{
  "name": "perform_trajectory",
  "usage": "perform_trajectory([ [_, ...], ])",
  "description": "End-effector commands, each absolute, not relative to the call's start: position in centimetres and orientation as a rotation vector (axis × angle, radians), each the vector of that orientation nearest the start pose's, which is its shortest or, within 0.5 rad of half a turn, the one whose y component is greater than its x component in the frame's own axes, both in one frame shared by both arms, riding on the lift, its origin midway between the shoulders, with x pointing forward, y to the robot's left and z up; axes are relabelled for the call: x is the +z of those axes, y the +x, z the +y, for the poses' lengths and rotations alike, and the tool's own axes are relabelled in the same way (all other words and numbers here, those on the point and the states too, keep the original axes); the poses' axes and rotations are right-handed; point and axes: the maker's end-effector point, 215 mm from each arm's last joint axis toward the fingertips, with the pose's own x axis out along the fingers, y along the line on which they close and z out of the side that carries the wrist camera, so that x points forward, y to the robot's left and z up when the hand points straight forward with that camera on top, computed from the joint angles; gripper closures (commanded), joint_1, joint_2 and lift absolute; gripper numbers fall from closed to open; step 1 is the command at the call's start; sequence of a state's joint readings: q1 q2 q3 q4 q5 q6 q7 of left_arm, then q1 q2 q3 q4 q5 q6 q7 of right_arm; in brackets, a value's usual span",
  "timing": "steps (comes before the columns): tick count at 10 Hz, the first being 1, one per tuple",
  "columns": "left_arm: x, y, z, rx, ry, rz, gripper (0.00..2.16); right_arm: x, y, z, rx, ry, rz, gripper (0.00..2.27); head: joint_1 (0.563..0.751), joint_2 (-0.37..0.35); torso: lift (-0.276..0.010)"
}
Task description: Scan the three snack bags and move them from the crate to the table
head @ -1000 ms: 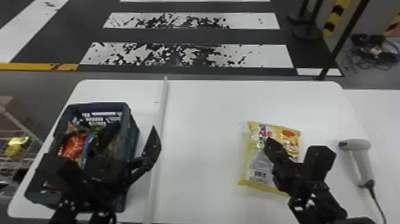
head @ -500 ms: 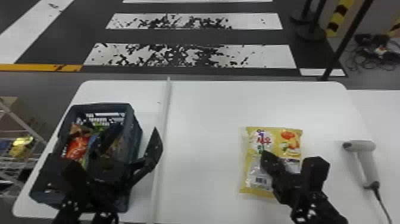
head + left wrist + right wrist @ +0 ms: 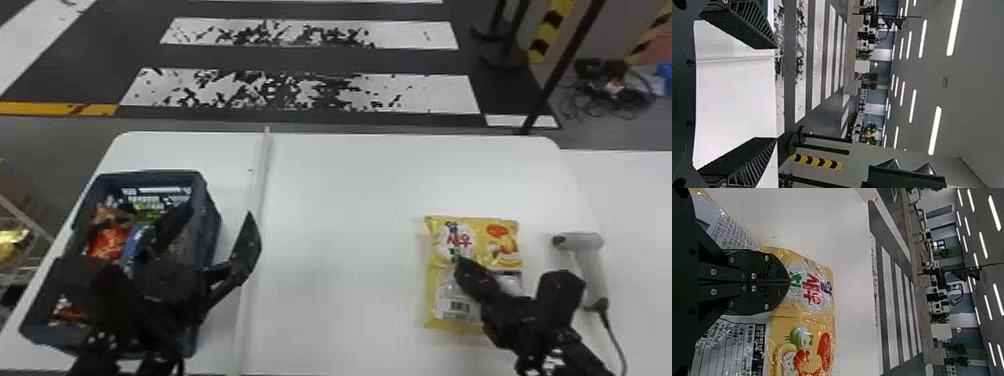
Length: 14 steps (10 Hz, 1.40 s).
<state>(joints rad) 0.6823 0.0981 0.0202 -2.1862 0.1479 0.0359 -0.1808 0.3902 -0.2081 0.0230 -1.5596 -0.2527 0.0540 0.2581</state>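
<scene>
Snack bag [image 3: 475, 240]: laid flat toward table's [image 3: 340, 200] right edge | right gripper [image 3: 789, 282]: pressed together over bag | left gripper [image 3: 220, 212]: spread above crate [image 3: 212, 225] | judged light, slippery, crushable; best pinched by 1 sealed end

The yellow bag [image 3: 480, 235] bears Korean lettering [image 3: 458, 241], a barcode [image 3: 460, 305].

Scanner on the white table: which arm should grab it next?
Right, most likely. The right gripper is at the yellow snack bag, right beside the scanner, though its shut fingers would need opening. The left gripper is open but across the table, by the crate.
</scene>
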Motion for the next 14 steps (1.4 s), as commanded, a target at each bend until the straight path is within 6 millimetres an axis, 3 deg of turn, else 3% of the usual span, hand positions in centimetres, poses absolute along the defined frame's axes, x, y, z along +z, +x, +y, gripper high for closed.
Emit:
perform_trajectory([
  [1,-34.7,38.9,19.8,-0.223,-0.064,0.11,0.03,-54.6,40.9,-24.2,0.273,0.137,0.434,2.24,0.695,-0.031,-0.062],
  [2,-34.4,38.9,19.5,-0.227,-0.064,0.105,0.03,-52.6,40.6,-23.7,0.293,0.175,0.399,2.11,0.695,-0.051,-0.062],
  [3,-33.8,39.0,19.3,-0.227,-0.066,0.091,0.03,-49.6,40.2,-23.0,0.309,0.186,0.355,1.55,0.695,-0.055,-0.062],
  [4,-33.6,39.0,19.0,-0.229,-0.07,0.089,0.03,-46.8,39.6,-22.9,0.318,0.191,0.339,0.46,0.695,-0.055,-0.062],
  [5,-33.3,39.0,18.2,-0.237,-0.08,0.081,0.03,-45.2,38.8,-24.0,0.308,0.18,0.373,0.05,0.695,-0.054,-0.062],
  [7,-32.8,39.1,17.6,-0.236,-0.076,0.07,0.03,-43.6,38.2,-30.4,0.211,0.098,0.406,0.05,0.695,-0.099,-0.062],
  [9,-32.3,39.1,18.0,-0.224,-0.074,0.062,0.03,-44.5,36.8,-37.2,0.098,0.072,0.458,0.07,0.695,-0.185,-0.062],
  [12,-31.3,39.2,17.8,-0.201,-0.084,0.051,0.03,-49.9,37.1,-42.3,0.03,0.081,0.535,0.08,0.695,-0.319,-0.062],
  [14,-31.3,38.8,18.0,-0.188,-0.086,0.057,0.03,-52.5,38.6,-44.4,0.003,0.071,0.57,0.08,0.695,-0.35,-0.062],
])
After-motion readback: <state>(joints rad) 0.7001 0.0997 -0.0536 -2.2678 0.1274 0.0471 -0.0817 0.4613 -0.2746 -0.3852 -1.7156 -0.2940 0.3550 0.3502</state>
